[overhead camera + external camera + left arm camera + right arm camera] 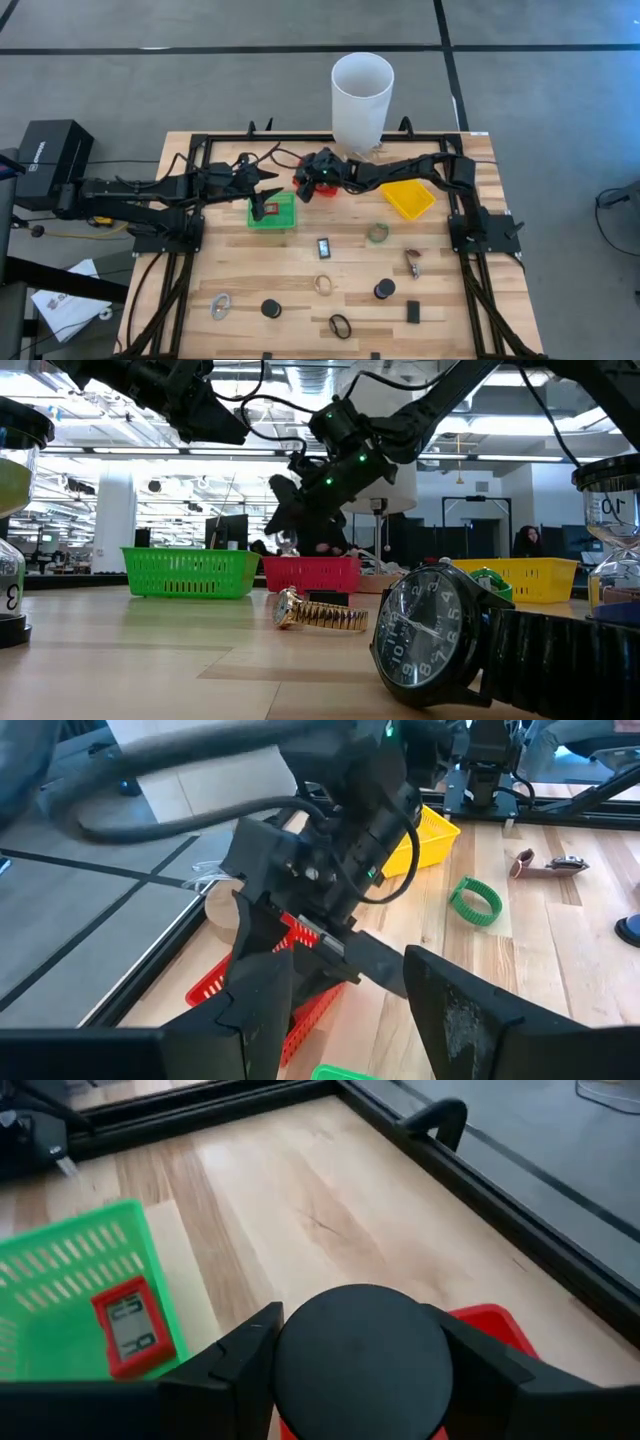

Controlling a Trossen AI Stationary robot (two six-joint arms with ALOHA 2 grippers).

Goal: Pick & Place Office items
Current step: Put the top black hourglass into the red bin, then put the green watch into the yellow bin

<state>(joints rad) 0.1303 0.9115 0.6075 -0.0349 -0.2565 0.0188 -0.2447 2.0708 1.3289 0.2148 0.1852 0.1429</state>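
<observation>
1. My right arm reaches across the far side of the table toward its middle, forearm low and wrist angled down.
2. My right gripper (305, 186) is clamped on a black round disc (362, 1355), one finger pressed to each side of it.
3. My left arm stretches in from its side, and my left gripper (268, 181) hangs with its fingers (462, 1020) spread apart, holding nothing.
</observation>
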